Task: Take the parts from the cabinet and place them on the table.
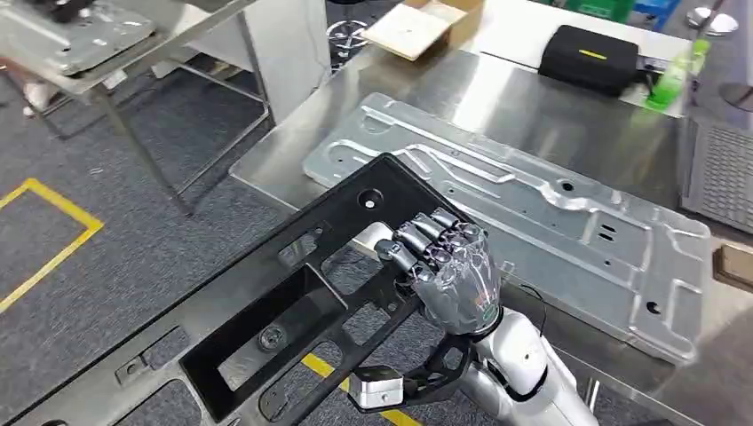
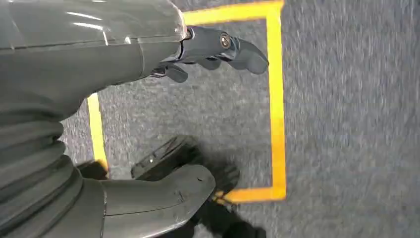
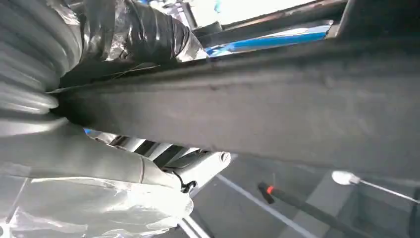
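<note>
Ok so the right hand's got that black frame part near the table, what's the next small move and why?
Probably carry the black frame part a little farther over the steel table before lowering it. The right hand grips it at one bar, and most of the frame hangs over the carpet, with just its far corner above the table edge. A silver stamped plate already lies there, so aim beside it.

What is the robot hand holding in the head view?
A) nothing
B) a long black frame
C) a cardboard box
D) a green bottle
B: the right robot hand has its fingers curled around a bar of the black frame, at the edge of the steel table.
</note>
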`<state>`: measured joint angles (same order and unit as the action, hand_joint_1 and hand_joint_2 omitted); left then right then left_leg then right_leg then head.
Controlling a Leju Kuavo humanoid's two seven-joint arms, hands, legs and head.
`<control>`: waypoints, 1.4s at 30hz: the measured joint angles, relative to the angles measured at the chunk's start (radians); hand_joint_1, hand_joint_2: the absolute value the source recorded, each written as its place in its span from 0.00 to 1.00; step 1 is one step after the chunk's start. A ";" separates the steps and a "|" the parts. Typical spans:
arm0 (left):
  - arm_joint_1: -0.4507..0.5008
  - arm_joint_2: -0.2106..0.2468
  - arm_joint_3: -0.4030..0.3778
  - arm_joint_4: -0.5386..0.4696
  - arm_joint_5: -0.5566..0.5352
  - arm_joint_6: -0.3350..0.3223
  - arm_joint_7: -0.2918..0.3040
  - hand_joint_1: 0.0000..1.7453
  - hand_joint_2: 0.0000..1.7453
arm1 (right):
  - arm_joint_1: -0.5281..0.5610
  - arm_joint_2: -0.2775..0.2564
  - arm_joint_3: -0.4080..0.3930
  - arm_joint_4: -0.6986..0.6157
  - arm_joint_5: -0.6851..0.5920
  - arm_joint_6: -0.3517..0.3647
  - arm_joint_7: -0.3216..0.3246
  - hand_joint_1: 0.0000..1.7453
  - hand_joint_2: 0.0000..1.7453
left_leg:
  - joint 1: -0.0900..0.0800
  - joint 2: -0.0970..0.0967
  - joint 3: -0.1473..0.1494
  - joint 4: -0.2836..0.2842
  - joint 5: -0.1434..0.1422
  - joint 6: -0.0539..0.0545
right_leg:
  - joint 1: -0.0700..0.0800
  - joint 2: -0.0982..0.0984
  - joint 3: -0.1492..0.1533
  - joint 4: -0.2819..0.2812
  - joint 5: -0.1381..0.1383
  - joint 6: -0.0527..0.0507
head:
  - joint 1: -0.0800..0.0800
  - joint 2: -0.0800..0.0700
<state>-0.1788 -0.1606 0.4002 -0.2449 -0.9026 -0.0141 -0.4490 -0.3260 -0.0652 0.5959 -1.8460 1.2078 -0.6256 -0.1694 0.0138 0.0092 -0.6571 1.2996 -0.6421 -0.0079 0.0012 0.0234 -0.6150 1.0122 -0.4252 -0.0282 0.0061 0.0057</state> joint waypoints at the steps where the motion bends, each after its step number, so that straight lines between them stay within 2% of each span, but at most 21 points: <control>1: 0.006 0.000 -0.001 0.000 0.000 0.000 0.000 0.00 1.00 | 0.001 0.000 0.000 0.002 0.002 0.000 0.000 1.00 1.00 | 0.000 0.000 -0.018 0.024 0.007 -0.001 | 0.000 0.018 0.000 0.003 -0.001 0.000 | 0.000 0.000; 4: 0.005 0.000 -0.001 0.000 0.001 0.000 0.000 0.00 1.00 | 0.005 0.000 0.000 0.002 0.003 0.000 -0.001 1.00 1.00 | 0.001 -0.011 0.042 -0.147 0.134 0.003 | -0.002 0.064 0.000 0.020 -0.010 0.006 | 0.000 0.000; 5: 0.005 0.002 -0.001 0.000 0.002 0.000 0.000 0.00 1.00 | 0.006 0.000 0.000 0.002 0.003 0.000 -0.001 1.00 1.00 | 0.004 -0.046 0.070 -0.227 0.171 0.006 | -0.004 0.076 -0.002 0.028 -0.015 0.010 | 0.000 0.000; 6: 0.005 0.003 -0.001 0.000 0.002 0.000 0.000 0.00 1.00 | 0.005 0.000 0.000 0.002 0.003 0.000 -0.001 1.00 1.00 | 0.006 -0.094 0.076 -0.241 0.154 0.010 | 0.000 0.087 -0.010 0.036 -0.016 0.016 | 0.000 0.000; 10: 0.003 0.002 -0.002 0.000 0.002 0.000 0.000 0.00 1.00 | 0.014 -0.001 0.000 0.002 0.004 -0.001 0.000 1.00 1.00 | 0.003 -0.062 0.083 -0.260 0.161 0.032 | -0.007 0.130 -0.026 0.032 -0.004 0.042 | 0.000 0.000; 13: 0.001 -0.001 -0.005 0.000 0.002 0.000 -0.003 0.00 1.00 | 0.011 -0.002 -0.001 0.001 0.005 -0.002 0.000 1.00 1.00 | 0.007 -0.022 0.095 -0.274 0.166 0.049 | -0.004 0.006 -0.072 0.131 -0.065 0.055 | 0.003 0.000; 16: 0.010 0.002 -0.006 0.000 0.002 0.002 -0.003 0.00 1.00 | 0.018 -0.003 -0.001 0.002 0.005 -0.002 0.000 1.00 1.00 | 0.005 0.021 0.096 -0.274 0.161 0.052 | -0.015 -0.017 -0.168 0.305 -0.124 0.064 | 0.003 0.000; 19: 0.007 0.002 -0.008 0.000 0.002 0.003 -0.003 0.00 1.00 | 0.018 -0.004 -0.001 0.002 0.006 -0.002 0.000 1.00 1.00 | 0.005 0.059 0.105 -0.274 0.151 0.046 | -0.019 -0.036 -0.092 0.159 -0.022 0.064 | 0.004 0.000; 20: 0.006 0.001 -0.008 0.000 0.002 0.003 -0.003 0.00 1.00 | 0.017 -0.005 -0.001 0.002 0.006 -0.002 0.000 1.00 1.00 | 0.005 0.069 0.112 -0.274 0.146 0.041 | -0.016 -0.065 -0.042 0.070 0.015 0.059 | 0.003 0.000; 21: 0.006 0.001 -0.008 0.000 0.002 0.003 -0.003 0.00 1.00 | 0.017 -0.005 -0.001 0.002 0.006 -0.002 0.000 1.00 1.00 | 0.003 0.079 0.117 -0.275 0.142 0.035 | -0.002 -0.118 -0.021 0.031 -0.003 0.050 | 0.003 0.000; 25: 0.004 0.000 -0.010 0.000 0.003 0.006 -0.005 0.00 1.00 | 0.017 -0.005 -0.001 0.002 0.006 -0.002 0.000 1.00 1.00 | -0.004 0.121 0.131 -0.283 0.132 0.013 | 0.008 -0.066 -0.028 0.023 0.000 0.028 | 0.004 0.000; 26: 0.002 0.000 -0.010 -0.001 0.003 0.006 -0.005 0.00 1.00 | 0.019 -0.005 -0.001 0.001 0.007 -0.002 0.000 1.00 1.00 | 0.002 0.101 0.130 -0.276 0.122 0.005 | -0.007 -0.053 -0.017 0.010 0.006 0.018 | 0.002 0.000; 28: 0.001 0.000 -0.010 -0.001 0.003 0.006 -0.007 0.00 1.00 | 0.013 -0.006 -0.001 0.001 0.010 -0.003 0.000 1.00 1.00 | 0.005 0.020 0.096 -0.191 0.069 0.005 | -0.005 -0.036 -0.013 0.006 0.006 0.008 | 0.002 0.000; 31: 0.011 0.000 -0.010 -0.001 0.003 0.006 -0.007 0.00 1.00 | 0.015 -0.006 -0.001 0.001 0.012 -0.003 -0.001 1.00 1.00 | 0.005 -0.001 -0.017 0.017 -0.004 0.000 | -0.002 0.004 -0.014 0.011 0.003 0.002 | 0.002 0.000; 33: 0.013 0.000 -0.010 -0.001 0.003 0.006 -0.007 0.00 1.00 | 0.017 -0.006 -0.001 0.002 0.013 -0.002 -0.001 1.00 1.00 | 0.006 -0.002 -0.013 -0.024 0.056 0.001 | -0.003 0.033 -0.013 0.017 0.000 0.004 | 0.002 0.000; 35: 0.011 0.002 -0.010 -0.001 0.003 0.006 -0.007 0.00 1.00 | 0.016 -0.006 -0.001 0.001 0.013 -0.002 -0.001 1.00 1.00 | 0.008 -0.021 0.047 -0.180 0.154 0.004 | -0.006 0.059 -0.013 0.027 -0.005 0.010 | 0.002 0.000; 36: 0.011 0.003 -0.010 -0.001 0.003 0.006 -0.007 0.00 1.00 | 0.017 -0.006 -0.001 0.001 0.013 -0.002 -0.001 1.00 1.00 | 0.011 -0.063 0.067 -0.232 0.162 0.008 | -0.008 0.069 -0.017 0.035 -0.010 0.015 | 0.003 0.000; 37: 0.010 0.003 -0.010 -0.001 0.003 0.006 -0.007 0.00 1.00 | 0.015 -0.006 -0.001 0.002 0.013 -0.002 -0.001 1.00 1.00 | 0.011 -0.076 0.070 -0.251 0.155 0.008 | -0.003 0.077 -0.026 0.048 -0.013 0.021 | 0.003 0.000; 40: 0.007 0.003 -0.011 -0.001 0.003 0.007 -0.006 0.00 1.00 | 0.018 -0.006 -0.001 0.001 0.015 -0.003 -0.002 1.00 1.00 | 0.000 -0.062 0.071 -0.247 0.160 0.025 | -0.013 0.097 -0.031 0.036 -0.003 0.041 | 0.002 0.000; 41: 0.004 0.001 -0.013 -0.001 0.000 0.011 -0.006 0.00 1.00 | 0.018 -0.006 -0.001 0.001 0.016 -0.003 -0.002 1.00 1.00 | 0.009 -0.054 0.077 -0.261 0.168 0.037 | -0.011 0.092 -0.032 0.038 -0.006 0.046 | 0.002 0.000; 42: 0.002 0.002 -0.018 -0.001 -0.002 0.015 -0.005 0.00 1.00 | 0.016 -0.006 -0.001 0.001 0.017 -0.004 -0.002 1.00 1.00 | 0.008 -0.048 0.083 -0.267 0.172 0.042 | -0.009 0.041 -0.034 0.054 -0.017 0.049 | 0.003 0.000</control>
<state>-0.1768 -0.1591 0.3826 -0.2457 -0.9045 0.0008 -0.4543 -0.3099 -0.0713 0.5951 -1.8448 1.2245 -0.6298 -0.1717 0.0218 -0.0388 -0.5746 1.0324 -0.4702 0.0343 -0.0080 0.0647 -0.6494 1.0662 -0.4425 0.0205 0.0096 0.0057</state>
